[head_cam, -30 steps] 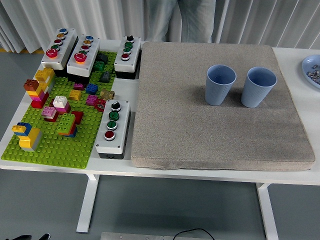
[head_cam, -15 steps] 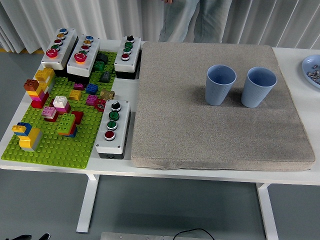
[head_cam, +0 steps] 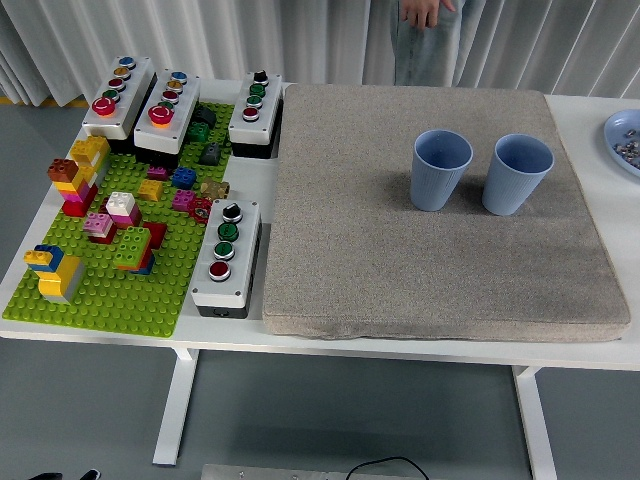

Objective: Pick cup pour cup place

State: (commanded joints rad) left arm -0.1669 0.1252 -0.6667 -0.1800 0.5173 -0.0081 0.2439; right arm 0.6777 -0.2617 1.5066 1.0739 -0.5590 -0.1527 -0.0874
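Two blue ribbed cups stand upright side by side on a grey mat [head_cam: 420,270]. The left cup [head_cam: 440,170] and the right cup [head_cam: 517,174] are a little apart, at the mat's right centre. What they hold cannot be seen from here. Neither of my hands is over the table. A small black part [head_cam: 60,474] shows at the bottom left corner, too little to tell what it is.
A green baseplate [head_cam: 105,295] with several coloured bricks lies at the left. Button boxes [head_cam: 225,258] stand beside and behind it. A blue plate [head_cam: 625,135] with small items sits at the right edge. A person [head_cam: 430,40] stands behind the table, a hand [head_cam: 425,10] hanging.
The person behind the table has walked to the right. The cups and everything on the table have stayed put.
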